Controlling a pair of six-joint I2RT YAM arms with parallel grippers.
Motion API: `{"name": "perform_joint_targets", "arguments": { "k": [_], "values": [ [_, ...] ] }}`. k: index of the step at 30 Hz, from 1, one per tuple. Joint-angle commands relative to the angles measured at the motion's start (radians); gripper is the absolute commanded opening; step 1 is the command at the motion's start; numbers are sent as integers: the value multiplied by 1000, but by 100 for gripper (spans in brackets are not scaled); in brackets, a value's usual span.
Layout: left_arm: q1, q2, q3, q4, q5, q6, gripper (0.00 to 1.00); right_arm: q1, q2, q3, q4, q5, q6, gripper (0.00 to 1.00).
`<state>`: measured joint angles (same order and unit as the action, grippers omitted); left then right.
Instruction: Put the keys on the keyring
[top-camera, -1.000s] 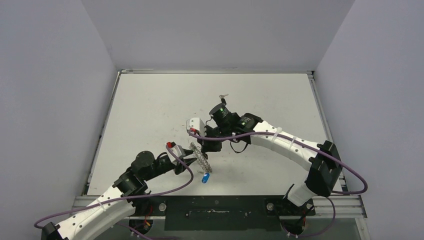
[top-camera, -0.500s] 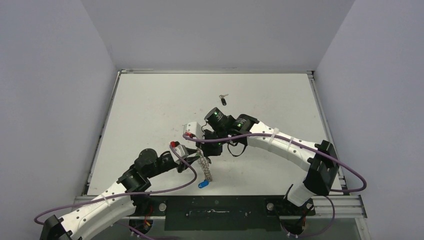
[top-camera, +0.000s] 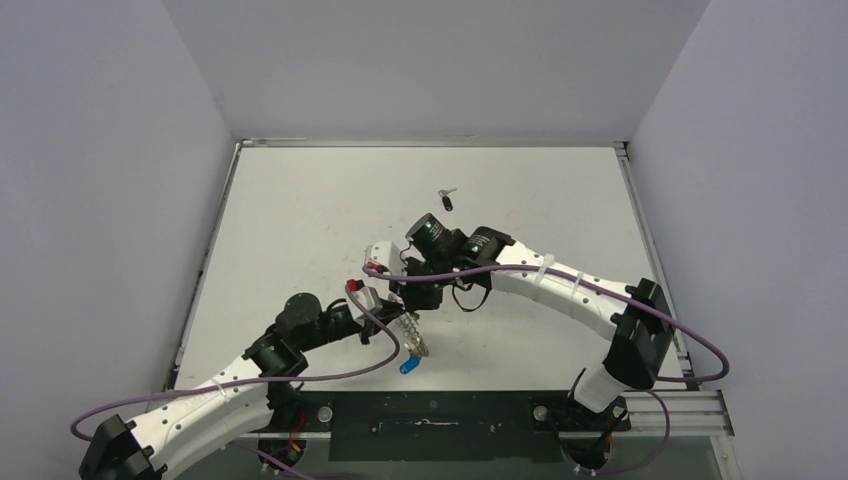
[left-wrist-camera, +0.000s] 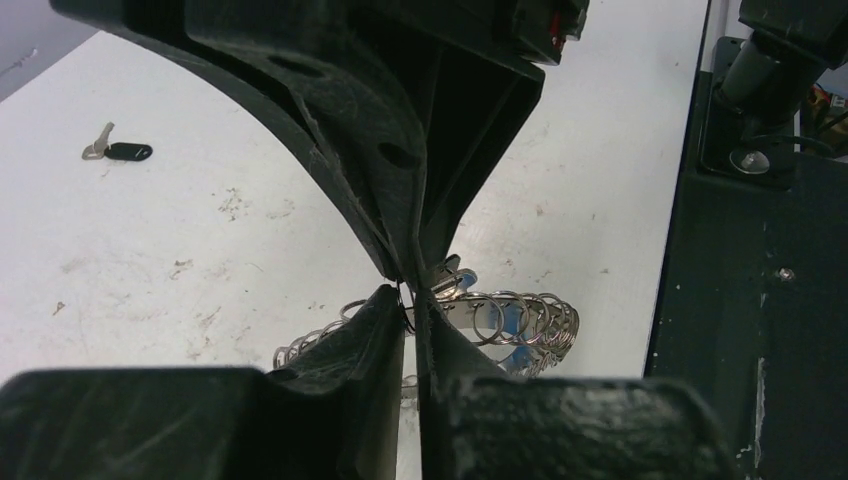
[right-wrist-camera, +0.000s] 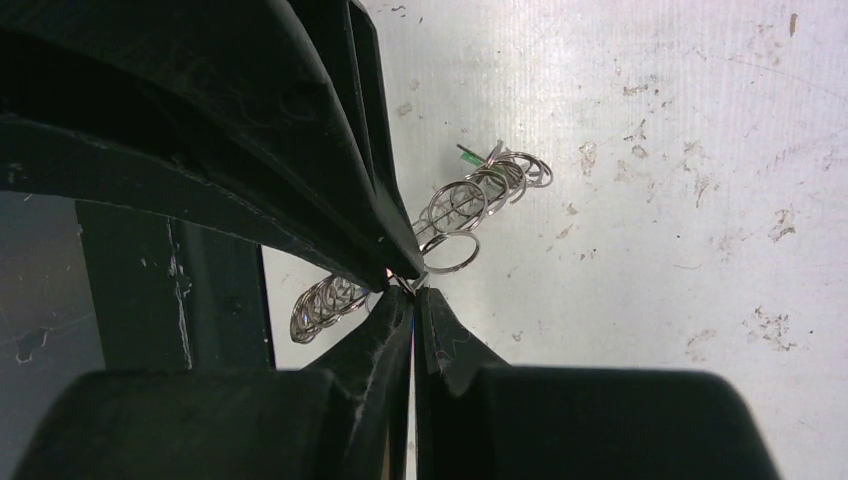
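- Left hand (left-wrist-camera: 410, 305) pinching keyring (left-wrist-camera: 520, 320) rim, propping it on edge for threading
- Right hand (right-wrist-camera: 412, 298) clenched at same rim, likely steadying
- Black-headed key (top-camera: 447, 201) lying well apart

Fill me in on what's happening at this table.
Both arms are working on the keyring near the front of the table. The right gripper is pinched shut on its looped rim, and the left gripper pinches it too. A blue-headed key is beside the ring. A black-headed key lies alone farther back, not yet on the ring.
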<state>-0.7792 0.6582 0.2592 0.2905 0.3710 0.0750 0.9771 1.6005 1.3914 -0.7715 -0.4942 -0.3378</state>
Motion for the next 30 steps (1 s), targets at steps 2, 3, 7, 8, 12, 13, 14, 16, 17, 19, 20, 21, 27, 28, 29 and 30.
{"name": "perform_joint_targets", "arguments": {
  "k": [2,3,7,8,12,13,14,16,17,19,20,21,27,28,29,30],
  "values": [
    [1,-4,32,52,1,-8,0,9,-9,45,40,1,8,0],
    [1,-6,33,39,2,-5,0,10,-9,45,38,2,8,0],
    [1,-28,29,13,-8,3,0,10,-10,44,43,6,9,0],
    [0,-37,25,12,-13,3,0,9,-10,44,46,8,11,0],
    [1,-67,1,26,-28,-6,0,-14,-24,29,82,-1,35,20],
    [1,-74,-6,38,-30,-13,0,-27,-35,14,100,-16,40,24],
    [1,-79,-17,57,-30,-21,0,-39,-50,-12,124,-38,48,29],
    [1,-91,-42,105,-27,-38,0,-73,-92,-67,190,-83,62,38],
    [0,-98,-57,136,-23,-45,0,-91,-118,-98,230,-120,60,40],
    [1,-104,-91,207,-15,-56,0,-120,-173,-172,313,-192,46,43],
    [0,-107,-112,257,-10,-59,0,-129,-200,-209,354,-225,29,44],
    [0,-109,-125,288,-8,-62,0,-133,-226,-248,390,-265,10,44],
    [-1,-89,-179,473,4,-106,0,-145,-356,-466,687,-384,-18,41],
    [0,-85,-187,507,5,-115,0,-146,-370,-494,748,-394,-10,41],
    [-1,-81,-194,536,2,-122,0,-146,-377,-519,787,-402,-1,40],
    [0,-77,-201,563,2,-126,0,-146,-379,-528,819,-410,6,39]
  ]
}}
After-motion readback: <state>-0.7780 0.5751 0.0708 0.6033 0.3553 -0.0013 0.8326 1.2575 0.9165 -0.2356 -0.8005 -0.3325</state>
